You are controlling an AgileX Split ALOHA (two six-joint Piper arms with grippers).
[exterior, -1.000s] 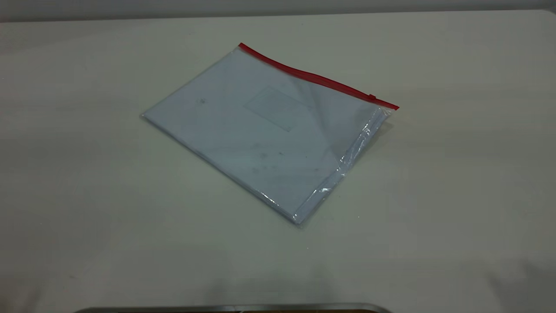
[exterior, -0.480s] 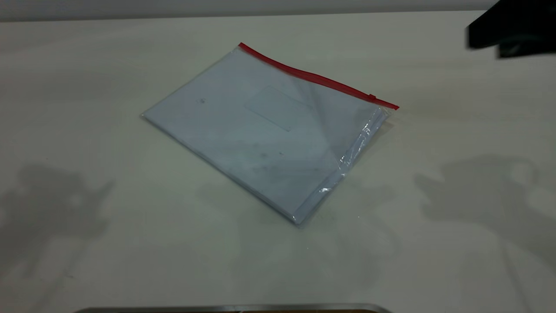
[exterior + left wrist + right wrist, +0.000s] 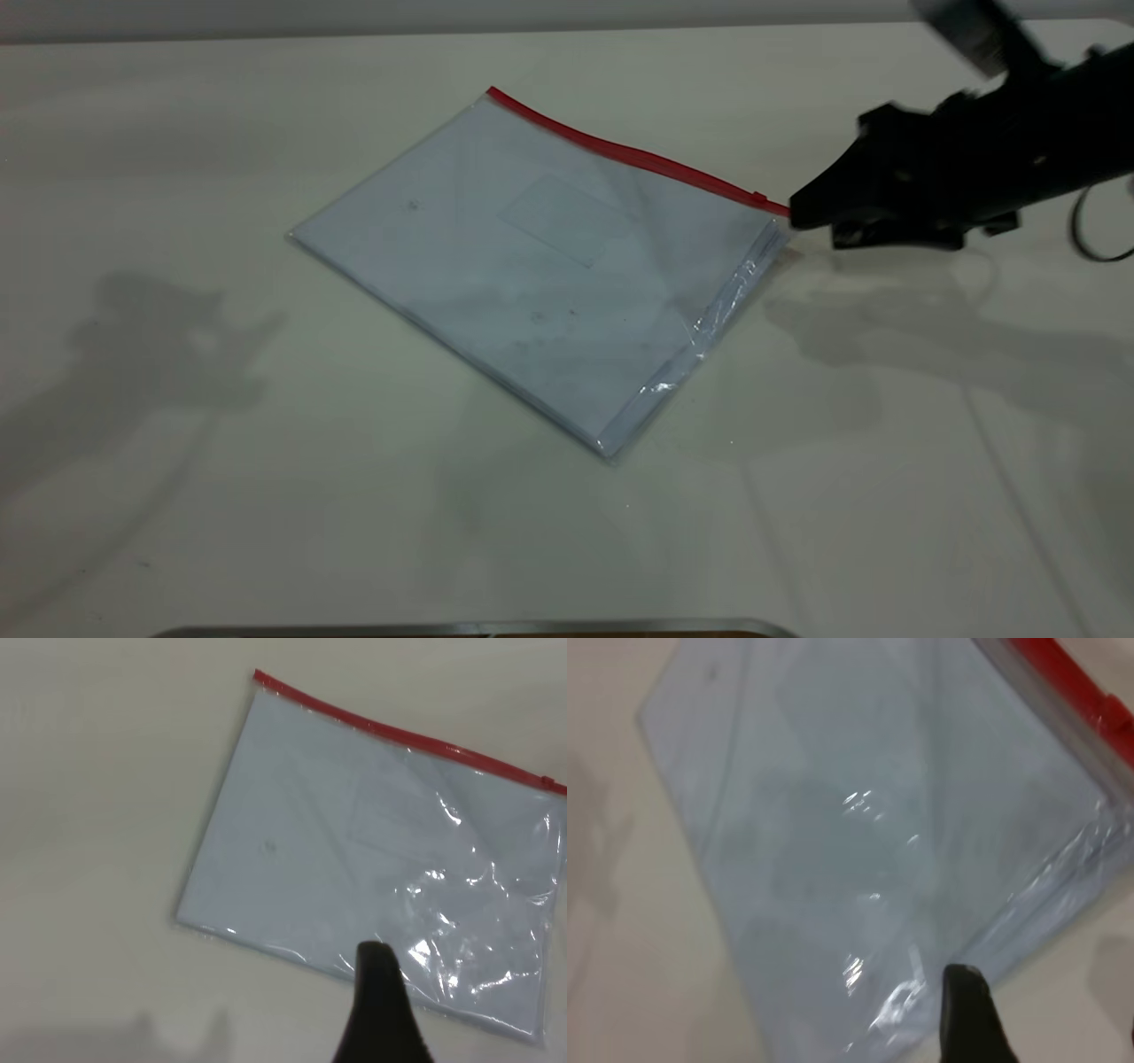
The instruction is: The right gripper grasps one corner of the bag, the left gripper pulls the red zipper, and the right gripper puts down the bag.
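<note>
The bag (image 3: 532, 266) lies flat on the table, a clear pouch with white sheets inside. The red zipper (image 3: 638, 158) runs along its far edge, and the slider tab (image 3: 759, 197) sits near the right corner. My right gripper (image 3: 811, 221) has come in from the right and hovers open, right beside that corner, holding nothing. In the right wrist view one fingertip (image 3: 967, 1005) is over the bag (image 3: 859, 815), at its clear side edge. My left gripper (image 3: 381, 992) is outside the exterior view. Its black tip hangs above the bag's near edge (image 3: 354, 842), far from the zipper (image 3: 399, 731).
A pale table (image 3: 177, 443) carries the bag. A metal rim (image 3: 478, 629) shows at the front edge. Arm shadows fall on the table at the left and right of the bag.
The right arm has come into view from the upper right and dropped to the bag's right zipper corner. Arm shadows appeared and shifted. The bag has not moved.
</note>
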